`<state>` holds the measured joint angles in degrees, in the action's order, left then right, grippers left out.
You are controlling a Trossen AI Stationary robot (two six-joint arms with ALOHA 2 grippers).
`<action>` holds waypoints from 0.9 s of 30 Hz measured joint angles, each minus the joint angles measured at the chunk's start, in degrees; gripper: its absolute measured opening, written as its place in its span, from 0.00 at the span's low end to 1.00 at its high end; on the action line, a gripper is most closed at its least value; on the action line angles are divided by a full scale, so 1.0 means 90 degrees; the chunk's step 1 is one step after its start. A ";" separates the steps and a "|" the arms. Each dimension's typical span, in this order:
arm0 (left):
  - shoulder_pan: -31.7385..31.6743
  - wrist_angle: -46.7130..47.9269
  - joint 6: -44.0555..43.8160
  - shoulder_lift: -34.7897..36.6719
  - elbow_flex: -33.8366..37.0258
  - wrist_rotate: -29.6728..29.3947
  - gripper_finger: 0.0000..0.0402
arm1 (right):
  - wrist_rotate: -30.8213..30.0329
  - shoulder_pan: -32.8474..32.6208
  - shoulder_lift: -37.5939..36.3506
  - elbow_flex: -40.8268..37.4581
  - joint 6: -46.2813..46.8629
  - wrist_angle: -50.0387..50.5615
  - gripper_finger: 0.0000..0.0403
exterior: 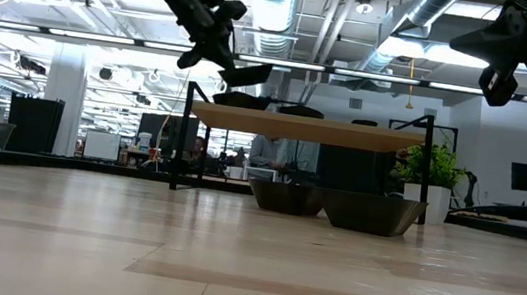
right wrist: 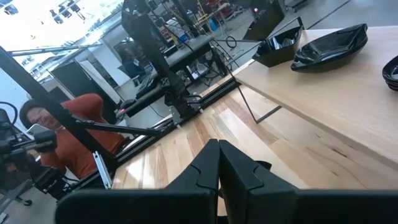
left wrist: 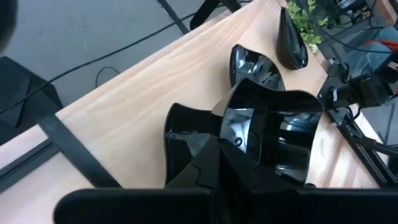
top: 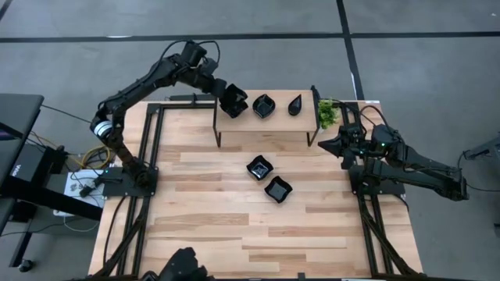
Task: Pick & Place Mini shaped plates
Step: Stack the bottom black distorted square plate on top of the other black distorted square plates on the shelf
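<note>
Left gripper: your left gripper [top: 232,100] stood over the left end of the shelf [top: 234,125], fingers clamped on a wavy-edged square plate [left wrist: 273,134] (held tilted above the shelf board, seen best in the left wrist view).
Held plate, low view: the same plate [exterior: 248,73] hung clear above the shelf top, not resting on it.
Shelf contents: a leaf-shaped plate [top: 264,105] sat at the middle of the shelf; a teardrop plate [top: 295,104] lay just beside it toward the right end.
Table contents: two more square plates sat on the wooden table [top: 203,211] in front of the shelf, one [top: 258,167] nearer the shelf and one [top: 278,188] nearer the front edge; they were close together, and you could not tell from above whether they touched.
Right gripper: your right gripper [top: 326,144] waited at the right side of the table, just in front of the shelf's right end, fingers pressed together and holding nothing.
Plant: a small green plant [top: 327,114] stood at the shelf's right end.
Background: a person in an orange top [right wrist: 74,146] was visible beyond the table in the right wrist view.
</note>
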<state>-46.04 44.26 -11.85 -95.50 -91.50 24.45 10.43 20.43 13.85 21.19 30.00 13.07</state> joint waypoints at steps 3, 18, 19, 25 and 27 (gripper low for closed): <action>-0.0058 0.0227 0.0060 -0.0014 -0.0169 -0.0063 0.01 | -0.0002 0.0000 -0.0001 0.0000 0.0000 0.0001 0.00; 0.0054 0.0544 0.0269 -0.0481 -0.0372 -0.0339 0.01 | -0.0004 0.0000 0.0000 0.0000 0.0002 -0.0001 0.00; 0.0057 0.0554 0.0269 -0.0481 -0.0372 -0.0338 0.01 | -0.0004 0.0000 -0.0002 0.0000 0.0002 -0.0001 0.00; 0.0082 0.0560 0.0290 -0.0483 -0.0370 -0.0377 0.01 | -0.0007 0.0000 -0.0002 0.0000 0.0002 -0.0003 0.00; 0.0084 0.0560 0.0290 -0.0481 -0.0370 -0.0403 0.01 | -0.0007 0.0000 -0.0001 0.0000 0.0002 -0.0003 0.00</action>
<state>-45.28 49.30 -9.23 -99.84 -94.83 20.82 10.37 20.43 13.84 21.19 30.02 13.04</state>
